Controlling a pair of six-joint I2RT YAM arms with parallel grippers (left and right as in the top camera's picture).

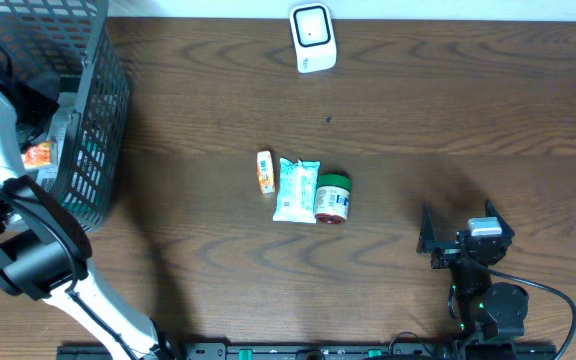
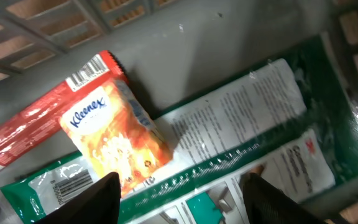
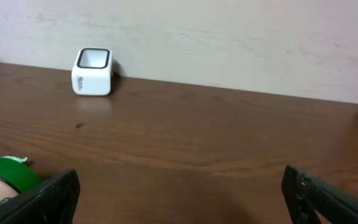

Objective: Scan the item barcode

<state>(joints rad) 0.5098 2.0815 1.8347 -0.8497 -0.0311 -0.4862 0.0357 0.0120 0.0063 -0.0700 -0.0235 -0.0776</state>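
In the left wrist view my left gripper [image 2: 184, 182] is down inside the basket [image 1: 93, 120], open, its two dark fingers straddling a green-and-white packet [image 2: 253, 130] without pinching it. An orange Kleenex packet [image 2: 120, 134] lies just ahead of the fingers, on top of a red packet [image 2: 36, 118] that shows a barcode. The white scanner [image 1: 312, 38] stands at the table's far edge, and the right wrist view shows the scanner [image 3: 92, 71] too. My right gripper [image 1: 458, 240] rests open near the front right, nothing between its fingers.
Three items lie mid-table: a small orange packet [image 1: 265, 171], a light blue packet [image 1: 296, 189] and a green-lidded jar [image 1: 332, 197]. The jar [image 3: 2, 177] shows at the left edge of the right wrist view. The dark mesh basket fills the far left corner.
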